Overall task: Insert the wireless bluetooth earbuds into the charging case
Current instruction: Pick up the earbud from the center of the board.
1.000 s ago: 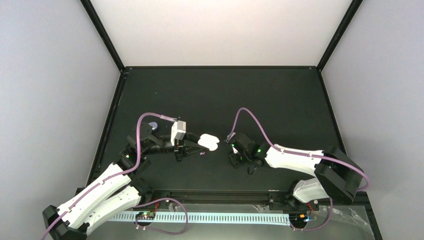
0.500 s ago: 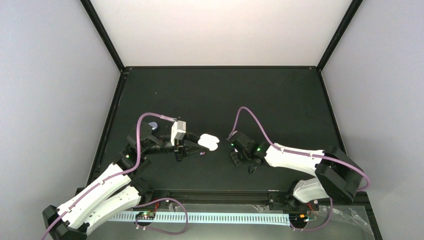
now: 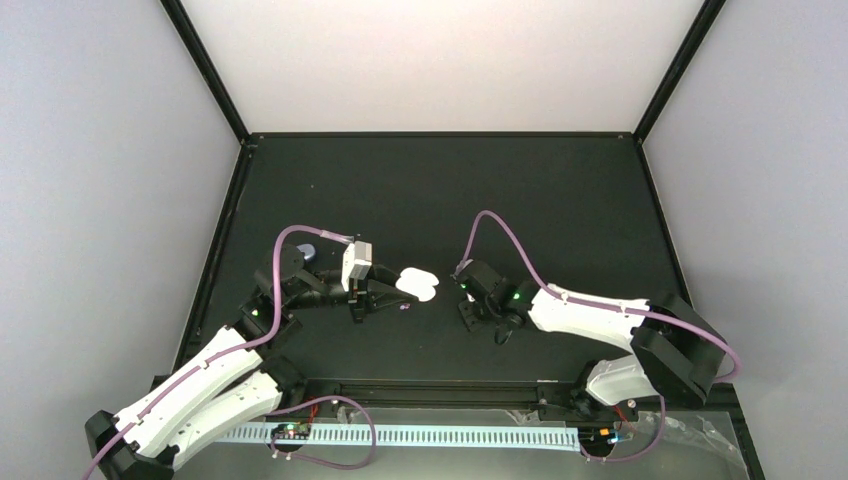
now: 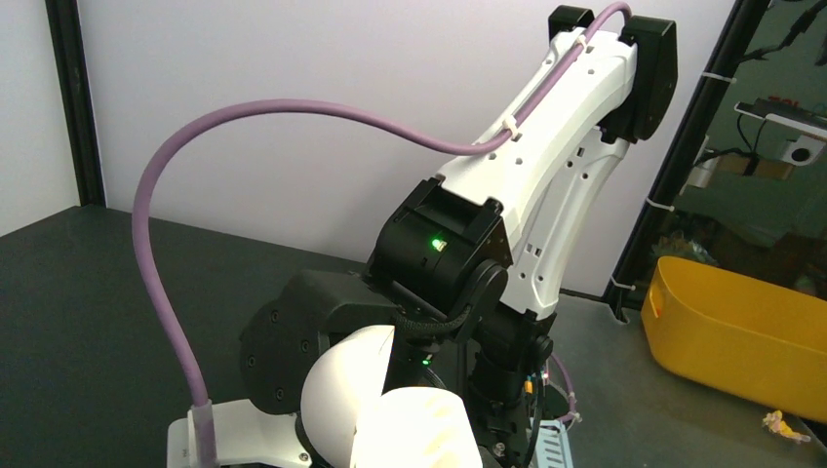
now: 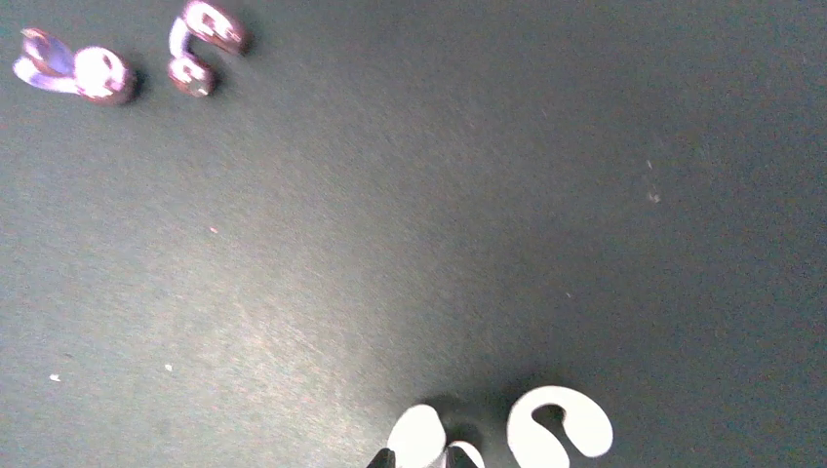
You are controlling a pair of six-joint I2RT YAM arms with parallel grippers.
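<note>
The charging case is white, open like a clamshell, and held off the table by my left gripper, which is shut on its near end. In the left wrist view the case fills the bottom, with its lid raised; the wells are washed out by glare. Two white curled earbuds lie on the black table under my right gripper. In the right wrist view my right gripper is closed on one earbud at the bottom edge. The other earbud lies free just to its right.
Two small lavender curled pieces lie on the table ahead of the right gripper; one shows as a speck below the case. A yellow bin stands off the table. Black frame posts edge the black table.
My right wrist has shifted slightly left and away from me, staying low over the earbuds. The left arm and the case have not moved.
</note>
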